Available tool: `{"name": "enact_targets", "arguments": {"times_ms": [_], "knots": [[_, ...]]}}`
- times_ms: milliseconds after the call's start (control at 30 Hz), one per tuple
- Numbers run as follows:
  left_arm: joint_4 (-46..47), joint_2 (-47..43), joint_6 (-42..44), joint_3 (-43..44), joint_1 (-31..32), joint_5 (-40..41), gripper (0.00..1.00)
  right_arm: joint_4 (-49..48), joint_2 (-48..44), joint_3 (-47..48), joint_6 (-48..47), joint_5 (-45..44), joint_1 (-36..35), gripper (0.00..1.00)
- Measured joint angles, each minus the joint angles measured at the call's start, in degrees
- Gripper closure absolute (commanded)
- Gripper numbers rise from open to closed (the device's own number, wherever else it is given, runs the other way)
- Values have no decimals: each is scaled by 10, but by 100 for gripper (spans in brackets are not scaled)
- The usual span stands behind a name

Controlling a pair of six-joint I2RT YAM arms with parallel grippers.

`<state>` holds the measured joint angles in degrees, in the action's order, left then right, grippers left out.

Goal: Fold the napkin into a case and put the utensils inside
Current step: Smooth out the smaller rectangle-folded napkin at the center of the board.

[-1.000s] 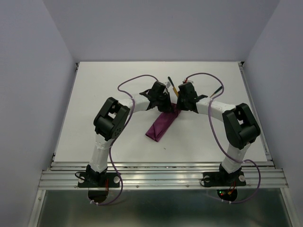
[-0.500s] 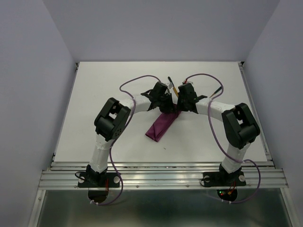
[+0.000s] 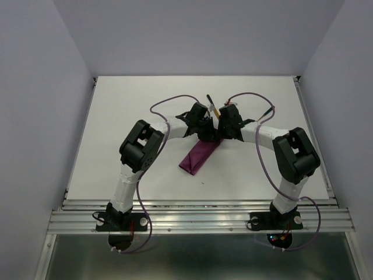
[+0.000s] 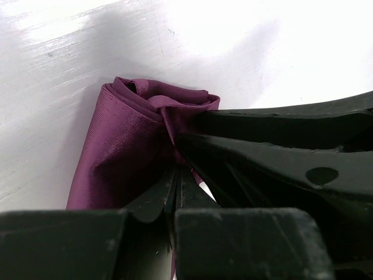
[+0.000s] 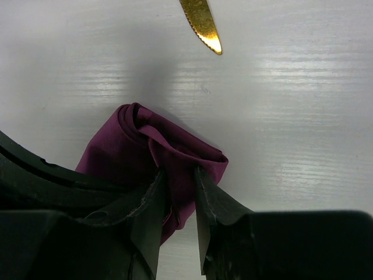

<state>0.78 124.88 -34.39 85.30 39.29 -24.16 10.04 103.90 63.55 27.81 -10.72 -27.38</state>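
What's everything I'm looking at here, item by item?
Napkin: one, dark magenta, folded into a narrow strip, mid-table, far end bunched up.
Knife: one, black handle, gold serrated blade, on the table just beyond the napkin's far end.
Second utensil: one, black and orange, right side of the table.
Table: one, white.
Walls: three, pale lilac, around the table.
Metal rails: several, silver, near edge.
Cables: two, purple, one looping from each arm.
Arms: two, black and white, reaching inward.
Left claw: one, black, pinched shut on the napkin.
Right claw: one, black, astride a napkin fold, grip unclear.
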Motion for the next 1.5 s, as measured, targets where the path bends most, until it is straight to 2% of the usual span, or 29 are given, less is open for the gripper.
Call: {"name": "enact_targets", "arguments": {"times_ms": [167, 300, 500, 867, 1067, 1200, 1333, 1500], "knots": [[-1, 0, 0, 0, 0, 0, 100, -2, 0, -4, 0, 0, -1, 71], [-1, 0, 0, 0, 0, 0, 100, -2, 0, -6, 0, -1, -1, 80], [-1, 1, -2, 0, 0, 0, 100, -2, -8, -10, 0, -7, -1, 73], [3, 3, -3, 2, 0, 0, 100, -2, -55, -42, 0, -11, -2, 74], [4, 4, -5, 2, 0, -1, 100, -1, -55, -43, -2, -8, -10, 69], [5, 4, -5, 2, 0, -1, 100, -1, -55, -43, -6, -7, -12, 70], [5, 4, -5, 2, 0, -1, 100, -2, -44, -42, -7, -7, -12, 78], [6, 4, -5, 2, 0, -1, 100, -1, -30, -39, -9, -10, -12, 98]]}}
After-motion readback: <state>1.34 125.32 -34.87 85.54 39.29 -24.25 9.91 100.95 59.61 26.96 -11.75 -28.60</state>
